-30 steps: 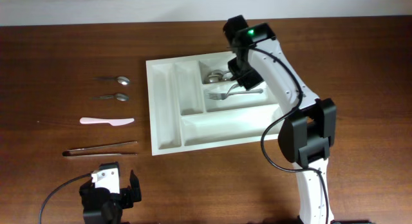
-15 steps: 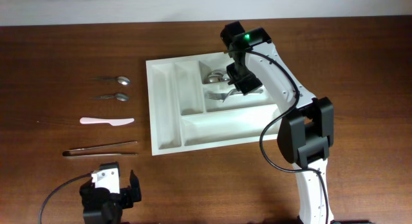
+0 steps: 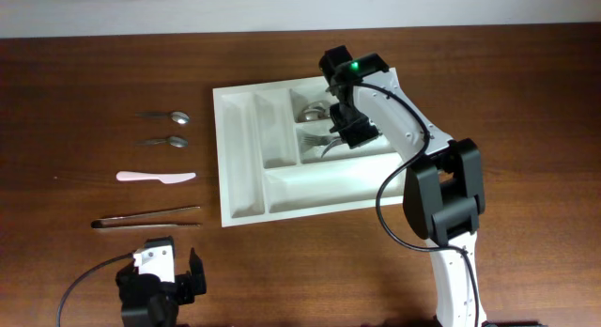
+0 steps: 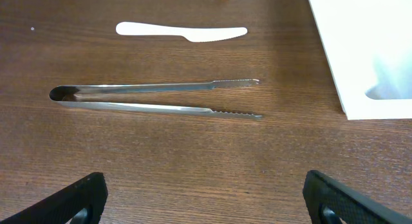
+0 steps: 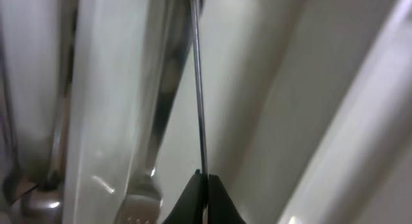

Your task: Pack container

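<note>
**Q:** Where is the container lying?

**A:** The container [image 3: 282, 191], a white tray of five compartments, is lying on the brown table [image 3: 84, 73]. In the overhead view it is sitting right of centre, with its three long compartments running left to right.

**Q:** What is the right gripper doing?

**A:** The right gripper [image 3: 349, 130] is reaching down into the middle long compartment. In the right wrist view its fingertips [image 5: 188, 201] are pressing together on a thin metal handle [image 5: 197, 89], seen edge-on. Which utensil that handle belongs to cannot be told. A fork [image 3: 315, 138] is lying in the same compartment, and packed spoons [image 3: 315, 109] are resting in the compartment behind it.

**Q:** And the left gripper?

**A:** The left gripper [image 4: 203, 182] is sitting near the table's front edge with its fingers spread wide, gripping nothing. Metal tongs [image 4: 154, 98] are lying just ahead of it, with a white plastic knife [image 4: 180, 32] beyond them. Two loose spoons [image 3: 169, 128] are lying farther back. All of these are lying left of the container and apart from it.
</note>
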